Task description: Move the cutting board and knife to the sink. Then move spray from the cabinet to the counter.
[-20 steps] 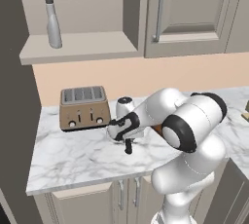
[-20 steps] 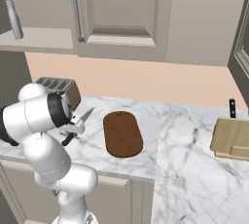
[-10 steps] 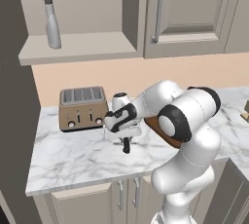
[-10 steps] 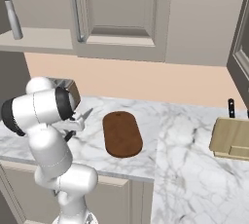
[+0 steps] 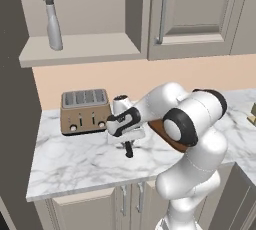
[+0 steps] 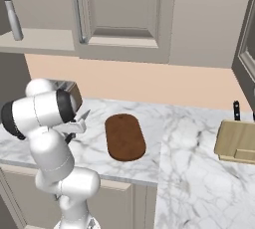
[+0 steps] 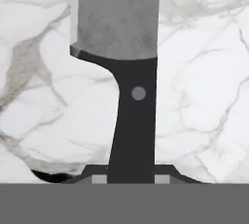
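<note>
At the upper left of the left base view the spray [image 5: 51,20] stands upright on the open shelf of the cabinet [image 5: 80,49], a slim grey bottle with a pale trigger head, not yet touched. Below it a toaster [image 5: 85,111] sits on the marbled bench [image 5: 75,159]. Just right of the toaster, near the frame's middle, the pincer [image 5: 129,149] pinches the knife [image 7: 127,62] by its black handle; the hand view shows that handle running up from between the tips to a broad grey blade, with marble behind it. In the right base view the blade tip [image 6: 84,115] pokes out at centre left. Further right lies the cutting board [image 6: 125,136], a dark reddish-brown oval flat on the bench. To carry well, I judge the grip should stay firm near the handle's end, blade kept level and clear of the toaster, while travelling toward the sink.
</note>
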